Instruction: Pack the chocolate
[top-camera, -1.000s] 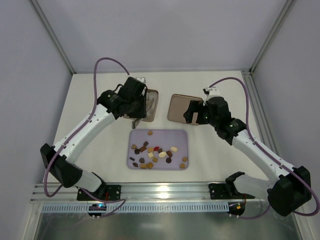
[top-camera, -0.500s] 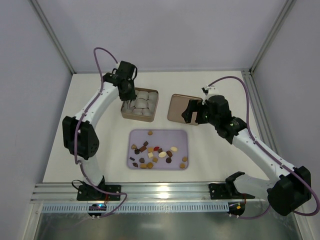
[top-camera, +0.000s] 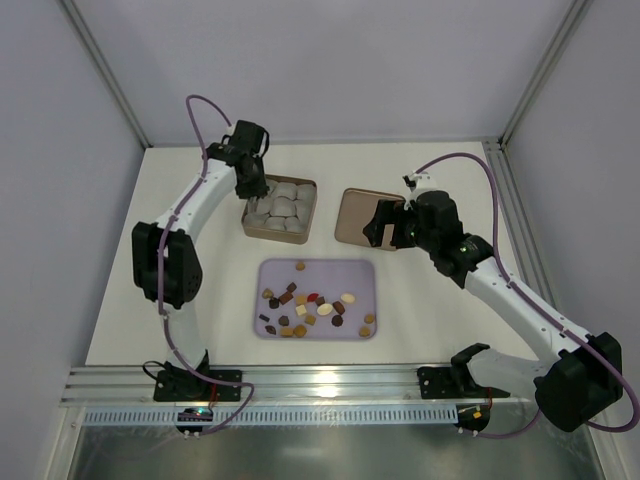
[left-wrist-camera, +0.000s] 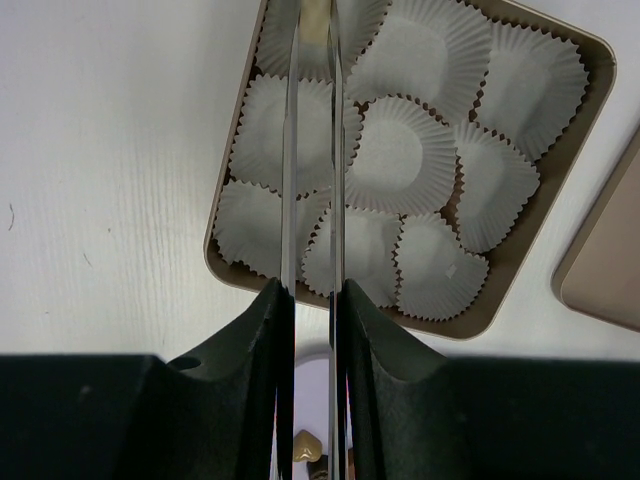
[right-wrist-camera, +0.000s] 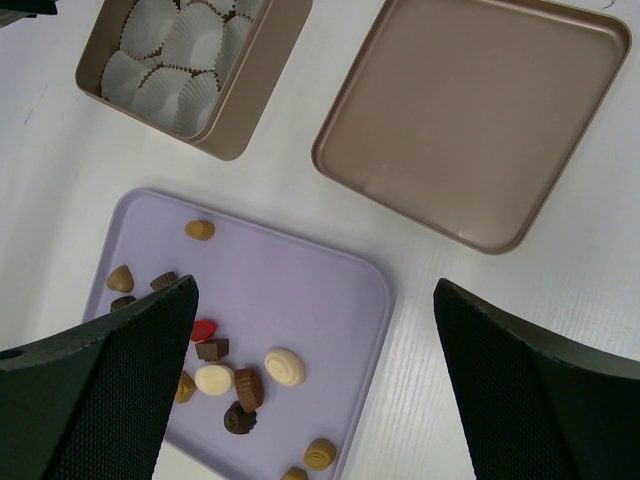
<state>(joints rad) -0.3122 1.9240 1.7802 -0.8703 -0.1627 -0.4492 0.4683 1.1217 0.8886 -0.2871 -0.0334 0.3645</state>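
Top external: left end effector (top-camera: 256, 200) low over left edge of tin (top-camera: 280, 236)

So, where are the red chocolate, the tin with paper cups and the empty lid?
red chocolate (right-wrist-camera: 203, 329), right wrist view, its top.
tin with paper cups (right-wrist-camera: 258, 80), right wrist view, its outer wall.
empty lid (right-wrist-camera: 470, 110), right wrist view, its bare floor.
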